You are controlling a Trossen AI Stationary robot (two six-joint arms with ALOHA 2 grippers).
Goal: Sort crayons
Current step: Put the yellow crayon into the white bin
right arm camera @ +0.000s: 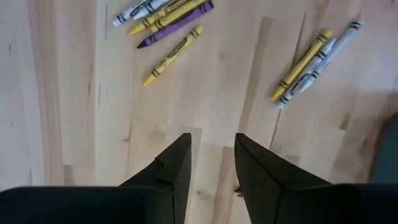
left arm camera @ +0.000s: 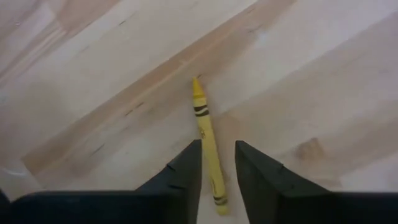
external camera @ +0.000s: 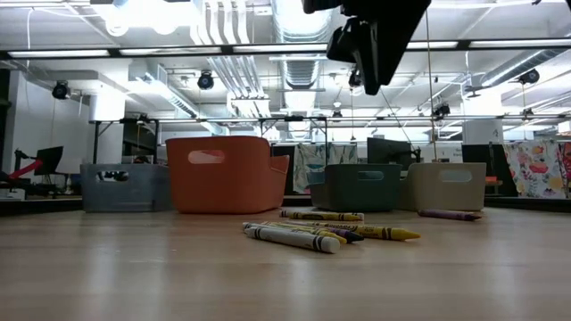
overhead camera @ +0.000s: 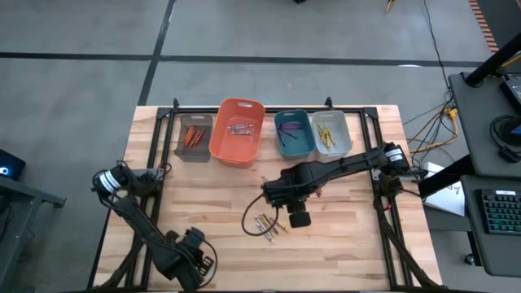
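Loose crayons lie flat on the wooden table: a cluster (overhead camera: 265, 225) near the middle, seen also in the low view (external camera: 308, 234), of yellow, purple and white sticks (right arm camera: 163, 17). A yellow and two white ones (right arm camera: 311, 59) lie apart from it. My right gripper (right arm camera: 212, 138) hangs open above the table beside the cluster (overhead camera: 299, 218), holding nothing. My left gripper (left arm camera: 217, 144) points down at the table's near left (overhead camera: 193, 254). It is open, with its fingers on either side of a single yellow crayon (left arm camera: 207, 134) lying on the wood. I cannot see either finger touching it.
Four bins stand in a row at the far edge: a brown-grey one with orange crayons (overhead camera: 194, 137), a large orange one (overhead camera: 238, 130), a teal one (overhead camera: 293, 133) and a pale one with yellow crayons (overhead camera: 331, 133). A purple crayon (external camera: 451, 215) lies before the bins.
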